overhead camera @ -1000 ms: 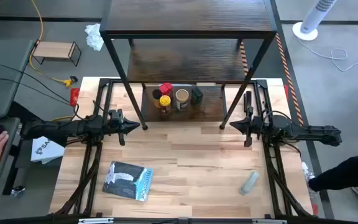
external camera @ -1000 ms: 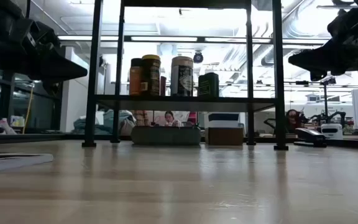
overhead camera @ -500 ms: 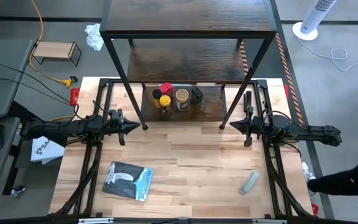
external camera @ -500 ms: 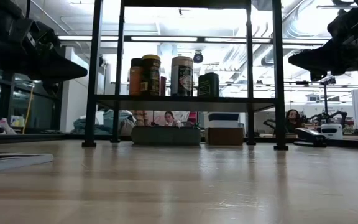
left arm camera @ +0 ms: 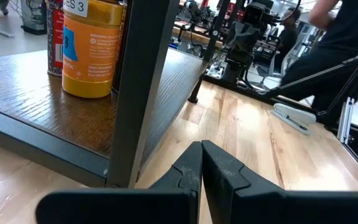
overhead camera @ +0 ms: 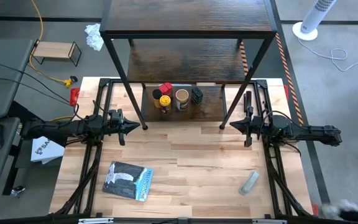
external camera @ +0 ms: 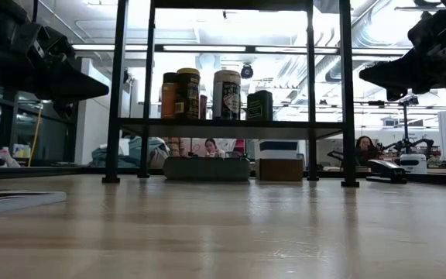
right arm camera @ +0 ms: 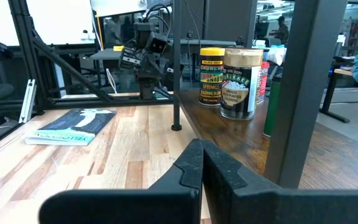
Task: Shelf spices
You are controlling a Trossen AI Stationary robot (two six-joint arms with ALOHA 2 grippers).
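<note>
Fingers pressed together, empty, on both the left gripper (overhead camera: 131,126) and right gripper (overhead camera: 234,125) — either could clip the shelf (overhead camera: 185,102) legs, toppling the spices (overhead camera: 178,98) on its lowest board.

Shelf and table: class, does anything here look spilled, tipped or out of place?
Nothing stands out. The spices stand upright together on the shelf lowest board. The blue-grey packet and grey tube lie flat on the table, nothing spilled.
</note>
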